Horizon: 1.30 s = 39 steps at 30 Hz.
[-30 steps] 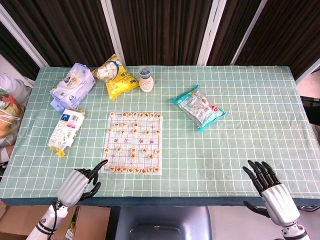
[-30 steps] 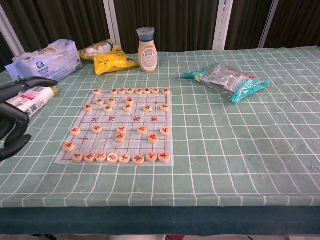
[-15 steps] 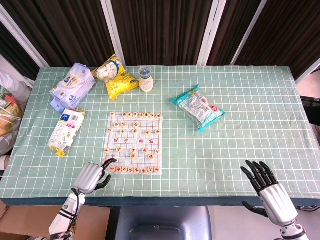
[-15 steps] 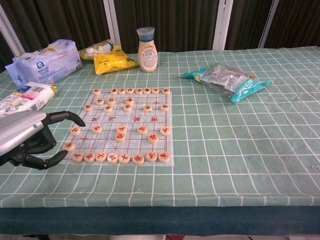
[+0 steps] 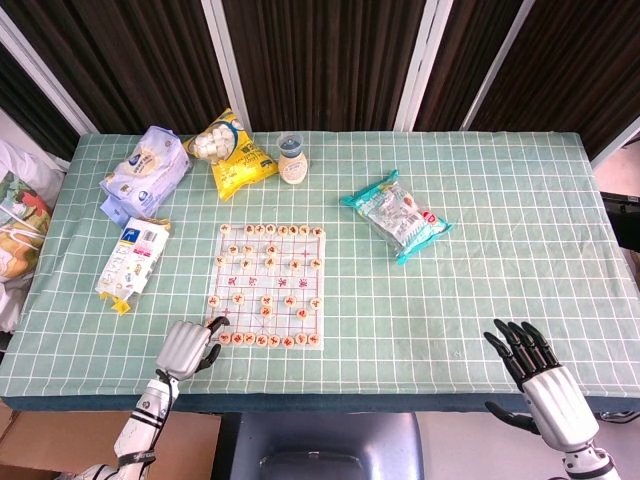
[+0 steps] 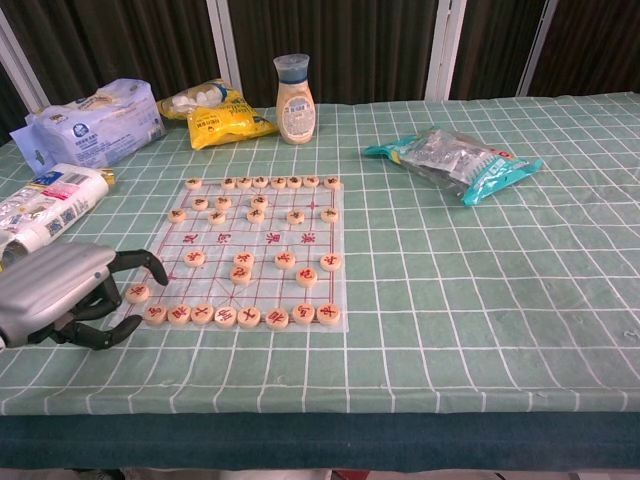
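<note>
Table [image 5: 520, 250], green checked cloth: bears everything. Chess board [image 6: 205, 240]: lies just ahead of my left fingers, pieces set out in rows. My left hand [image 6: 60, 295]: fingers curled, one fingertip [image 6: 160, 272] over the near-left corner piece [image 6: 138, 293]; whether it grips, I cannot tell. My right hand [image 5: 540, 375]: fingers spread, holding nothing, well apart. Judged: no piece lifted yet; any move remains.

Small round tan chess pieces [image 6: 285, 260] with red marks lie flat on a clear board [image 6: 225, 240], near left on the surface.
</note>
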{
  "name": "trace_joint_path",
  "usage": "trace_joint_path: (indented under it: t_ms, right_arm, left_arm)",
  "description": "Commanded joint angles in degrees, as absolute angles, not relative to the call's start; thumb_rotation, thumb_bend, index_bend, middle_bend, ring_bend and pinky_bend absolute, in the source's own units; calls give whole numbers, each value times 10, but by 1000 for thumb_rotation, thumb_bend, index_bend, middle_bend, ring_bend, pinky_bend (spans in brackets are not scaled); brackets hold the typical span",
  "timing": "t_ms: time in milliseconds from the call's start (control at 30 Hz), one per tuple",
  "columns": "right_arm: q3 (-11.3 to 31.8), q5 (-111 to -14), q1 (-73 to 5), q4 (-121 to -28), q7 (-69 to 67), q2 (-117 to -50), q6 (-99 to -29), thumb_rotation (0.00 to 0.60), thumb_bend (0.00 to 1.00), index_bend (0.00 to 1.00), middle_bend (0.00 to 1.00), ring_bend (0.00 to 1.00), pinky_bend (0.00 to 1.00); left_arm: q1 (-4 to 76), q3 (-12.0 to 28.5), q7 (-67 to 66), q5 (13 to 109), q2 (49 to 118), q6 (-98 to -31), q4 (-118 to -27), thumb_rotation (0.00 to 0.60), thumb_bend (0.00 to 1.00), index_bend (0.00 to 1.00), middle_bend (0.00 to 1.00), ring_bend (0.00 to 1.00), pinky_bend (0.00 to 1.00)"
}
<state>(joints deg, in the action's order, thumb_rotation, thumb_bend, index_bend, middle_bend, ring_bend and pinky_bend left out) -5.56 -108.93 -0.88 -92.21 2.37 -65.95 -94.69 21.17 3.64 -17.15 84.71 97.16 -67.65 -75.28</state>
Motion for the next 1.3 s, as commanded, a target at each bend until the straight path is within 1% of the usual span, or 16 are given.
trace_joint_path:
  t_ms: [33,267,767,1300]
  right_arm:
    - [-56,-1090,-8,-923,24,-659,-948,600,187,0,0,0,0]
    - [-57,-1091,-9,-924,29,-660,-943,600,187,0,0,0,0]
    - [-58,-1088,-10,-929,30,-658,-939,600,187,0,0,0,0]
    - [-57,-1085,-10,-930,36,-660,-936,600,187,0,0,0,0]
  left_arm:
    - [213,35,-169,841,972,-674,-749,600,399,356,1000,1000,1000]
    - [213,25,-164,843,972,-677,-749,600,398,375,1000,1000,1000]
    - [218,22,-164,840,987,-680,-732,600,394,357,1000,1000,1000]
    - [225,21,-160,827,994,-670,-719,600,394,457,1000,1000,1000]
